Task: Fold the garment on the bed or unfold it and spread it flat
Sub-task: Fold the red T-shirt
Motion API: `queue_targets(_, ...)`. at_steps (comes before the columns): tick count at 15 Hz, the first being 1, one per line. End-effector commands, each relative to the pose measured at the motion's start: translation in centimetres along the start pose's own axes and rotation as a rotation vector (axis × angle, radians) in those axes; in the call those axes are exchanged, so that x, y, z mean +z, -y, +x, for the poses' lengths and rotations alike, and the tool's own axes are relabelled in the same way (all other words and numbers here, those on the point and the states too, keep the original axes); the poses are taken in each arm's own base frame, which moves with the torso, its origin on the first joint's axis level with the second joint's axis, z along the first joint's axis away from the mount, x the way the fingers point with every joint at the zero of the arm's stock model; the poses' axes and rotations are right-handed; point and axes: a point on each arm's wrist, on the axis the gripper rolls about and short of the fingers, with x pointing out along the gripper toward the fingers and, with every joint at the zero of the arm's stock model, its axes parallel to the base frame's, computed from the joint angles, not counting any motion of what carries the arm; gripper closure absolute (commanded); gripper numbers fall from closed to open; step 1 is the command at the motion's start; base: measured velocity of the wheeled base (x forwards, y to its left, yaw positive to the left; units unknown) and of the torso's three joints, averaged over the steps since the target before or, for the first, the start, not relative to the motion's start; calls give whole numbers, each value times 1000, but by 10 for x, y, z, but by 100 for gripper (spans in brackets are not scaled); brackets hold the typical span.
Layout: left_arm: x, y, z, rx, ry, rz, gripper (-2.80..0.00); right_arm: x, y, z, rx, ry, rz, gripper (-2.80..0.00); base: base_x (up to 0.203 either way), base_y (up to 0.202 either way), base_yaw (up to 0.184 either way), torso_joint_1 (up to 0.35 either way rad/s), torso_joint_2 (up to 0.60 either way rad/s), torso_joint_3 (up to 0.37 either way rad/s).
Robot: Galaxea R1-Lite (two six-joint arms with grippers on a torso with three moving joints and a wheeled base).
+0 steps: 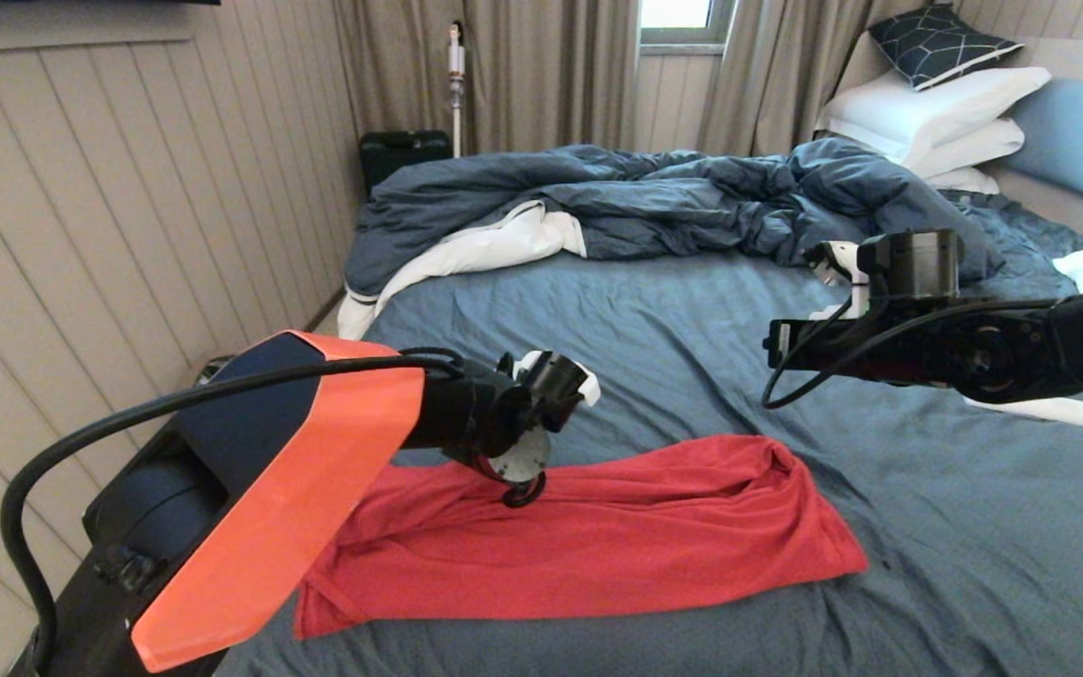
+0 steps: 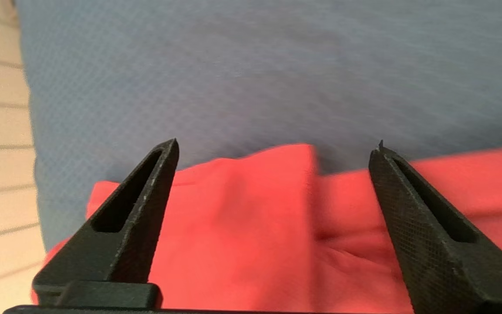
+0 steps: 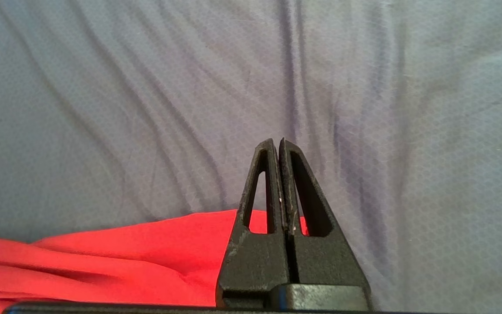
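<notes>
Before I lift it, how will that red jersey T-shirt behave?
The thin red jersey T-shirt lies creased and folded over itself, so it will probably hang limp from any pinch. It looks light. A push would likely bunch it against the wrinkled slate-blue bed sheet.

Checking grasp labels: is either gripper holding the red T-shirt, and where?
Nothing is held. The left gripper is open above the T-shirt; the right gripper is shut, empty.

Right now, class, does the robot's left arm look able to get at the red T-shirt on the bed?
Probably yes. The left gripper hangs open just above the red T-shirt, which lies bunched on the bed sheet with nothing between them. The right gripper, shut, is off to the side.
</notes>
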Motion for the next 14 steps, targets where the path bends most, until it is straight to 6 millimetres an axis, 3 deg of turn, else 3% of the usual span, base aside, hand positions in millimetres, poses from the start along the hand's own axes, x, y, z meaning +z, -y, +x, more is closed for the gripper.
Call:
queue_targets(1, 0, -4, 3, 12, -8, -7, -280, 0, 0, 1, 1, 0, 0, 0, 0, 0, 0, 0, 0, 0)
queue_targets(2, 0, -6, 4, 14, -9, -12, -280, -1, 0, 3, 1, -3, 0, 0, 0, 0, 0, 0, 0, 0)
queue_targets(3, 0, -8, 6, 18, -12, -16, 0, -2, 0, 4, 1, -5, 0, 0, 0, 0, 0, 0, 0, 0)
queue_targets(10, -5, -10, 20, 33, -42, -31, 0, -3, 0, 4, 1, -8, 1, 0, 0, 0, 0, 0, 0, 0)
queue_targets(14, 7, -21, 2, 30, 5, -80, 0, -3, 0, 4, 1, -8, 1, 0, 0, 0, 0, 0, 0, 0)
